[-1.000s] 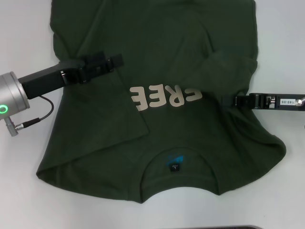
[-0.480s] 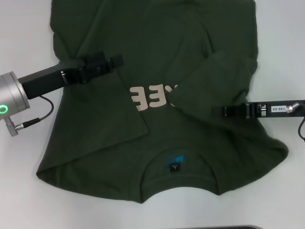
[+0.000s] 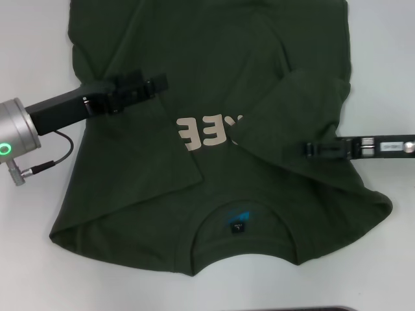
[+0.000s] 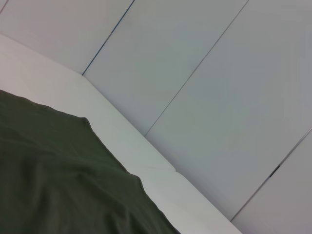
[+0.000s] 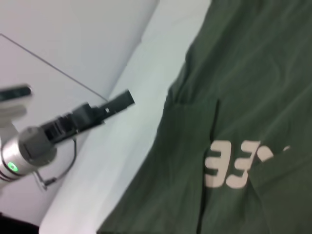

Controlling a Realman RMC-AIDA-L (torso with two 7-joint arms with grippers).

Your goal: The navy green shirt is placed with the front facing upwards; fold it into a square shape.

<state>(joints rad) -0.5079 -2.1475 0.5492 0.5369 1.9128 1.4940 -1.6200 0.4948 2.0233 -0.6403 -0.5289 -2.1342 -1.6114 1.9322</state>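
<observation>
The navy green shirt lies front up on the white table, its collar and neck label nearest me. Its left side flap is folded inward. The right sleeve lies folded over the pale print and hides part of the lettering. My left gripper hovers over the shirt's left chest area. My right gripper sits at the folded sleeve's near edge. The right wrist view shows the shirt, the print and the left gripper. The left wrist view shows the shirt's edge, the table and the wall.
The white table shows bare on both sides of the shirt. A black cable hangs from the left arm. A pale panelled wall rises behind the table's far edge. A dark strip runs along the near edge.
The right gripper carried the right sleeve inward over the print, then drew back to the right. The sleeve stays folded. The left arm has not moved.
</observation>
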